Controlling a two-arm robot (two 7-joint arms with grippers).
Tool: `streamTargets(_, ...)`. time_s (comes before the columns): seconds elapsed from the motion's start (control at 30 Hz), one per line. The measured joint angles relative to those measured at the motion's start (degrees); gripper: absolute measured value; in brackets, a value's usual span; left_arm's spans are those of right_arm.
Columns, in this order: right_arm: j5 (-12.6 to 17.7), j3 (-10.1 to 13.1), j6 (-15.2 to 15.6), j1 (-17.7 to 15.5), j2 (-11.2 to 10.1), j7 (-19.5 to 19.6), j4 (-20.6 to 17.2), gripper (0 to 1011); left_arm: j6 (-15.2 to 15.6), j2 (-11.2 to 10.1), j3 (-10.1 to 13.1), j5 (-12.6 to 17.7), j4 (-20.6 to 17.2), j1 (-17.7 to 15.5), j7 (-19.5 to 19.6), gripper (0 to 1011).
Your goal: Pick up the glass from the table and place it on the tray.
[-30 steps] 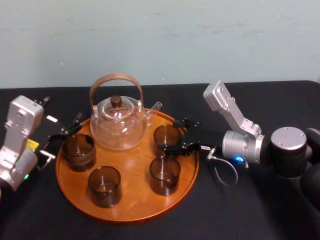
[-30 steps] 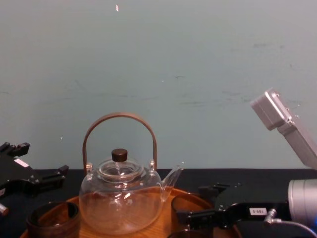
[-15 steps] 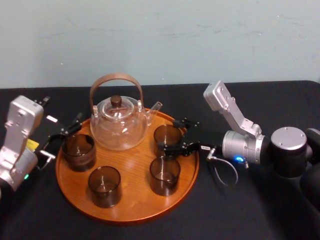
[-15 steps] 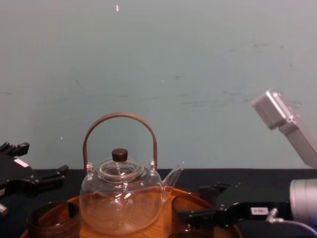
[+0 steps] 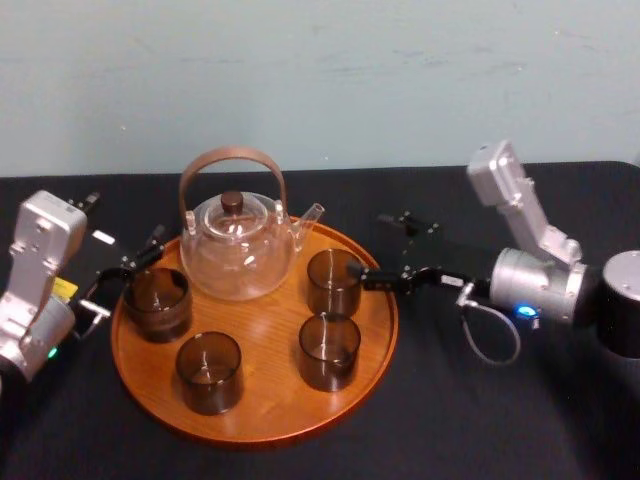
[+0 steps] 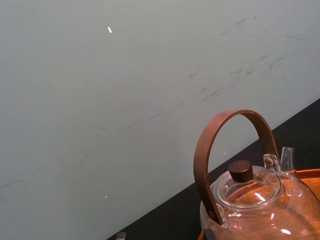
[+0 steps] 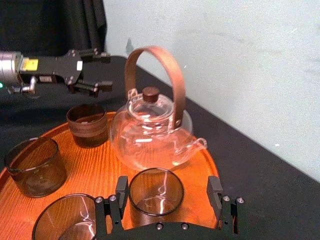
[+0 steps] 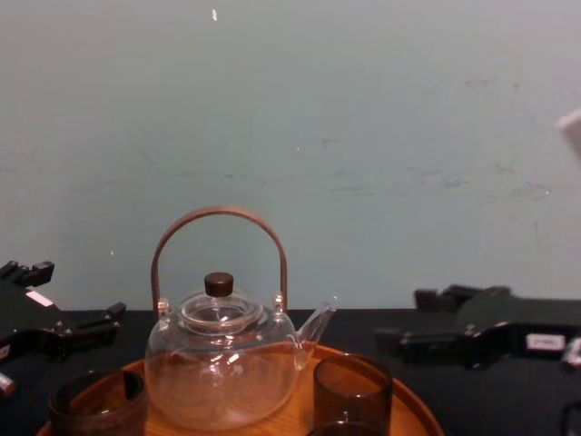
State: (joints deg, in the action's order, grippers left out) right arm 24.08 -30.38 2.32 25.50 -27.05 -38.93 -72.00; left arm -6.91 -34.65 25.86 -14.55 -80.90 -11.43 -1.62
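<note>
The glass (image 5: 335, 282) (image 7: 156, 190) (image 8: 352, 391), a short smoky tumbler, stands upright on the round wooden tray (image 5: 262, 418) (image 7: 102, 165) at its back right. My right gripper (image 5: 375, 248) (image 7: 168, 185) (image 8: 404, 320) is open just to the right of it, over the tray's rim, with its fingertips level with the glass's near side and holding nothing. My left gripper (image 5: 125, 280) (image 7: 100, 71) (image 8: 80, 291) hangs open at the tray's left edge, apart from another glass (image 5: 158, 303) there.
A clear glass teapot (image 5: 236, 240) (image 6: 250, 200) (image 8: 222, 363) with a brown arched handle sits at the tray's back. Two more glasses (image 5: 329, 352) (image 5: 209, 372) stand at the front. The table (image 5: 450, 420) in black cloth extends around the tray, with a pale wall behind.
My right gripper has drawn back to the right, from around the glass to beside it. The glass stays standing on the tray. The left arm has not moved.
</note>
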Motion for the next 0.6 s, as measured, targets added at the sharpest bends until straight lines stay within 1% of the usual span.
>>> streamTargets(0.07,0.7,1.0,-0.2,-1.3,-1.2,0.8,-2.0,1002,0.0,0.0,0.0,0.0,0.0,0.0,0.0,1001)
streamTargets(0.2,1.7,2.6,-0.6,-3.1,-2.7,1.9,-4.6,1002,0.0,0.0,0.0,0.0,0.0,0.0,0.0,1001)
streamTargets(0.3,3.0,4.7,-1.5,-5.6,-4.5,3.2,-7.3,1002,0.0,0.0,0.0,0.0,0.0,0.0,0.0,1001)
streamTargets(0.37,3.5,5.6,-1.9,-6.6,-5.1,3.8,-8.2,1002,0.0,0.0,0.0,0.0,0.0,0.0,0.0,1001)
streamTargets(0.4,3.8,6.5,-2.4,-7.7,-5.6,4.7,-9.2,1002,0.0,0.0,0.0,0.0,0.0,0.0,0.0,1002)
streamTargets(0.47,3.9,7.4,-3.0,-8.8,-6.0,5.7,-10.0,1002,0.0,0.0,0.0,0.0,0.0,0.0,0.0,1001)
streamTargets(0.57,3.7,9.6,-4.4,-11.5,-6.5,8.6,-11.6,1002,0.0,0.0,0.0,0.0,0.0,0.0,0.0,1001)
streamTargets(0.6,3.7,10.0,-4.7,-11.9,-6.5,9.2,-11.8,1002,0.0,0.0,0.0,0.0,0.0,0.0,0.0,1001)
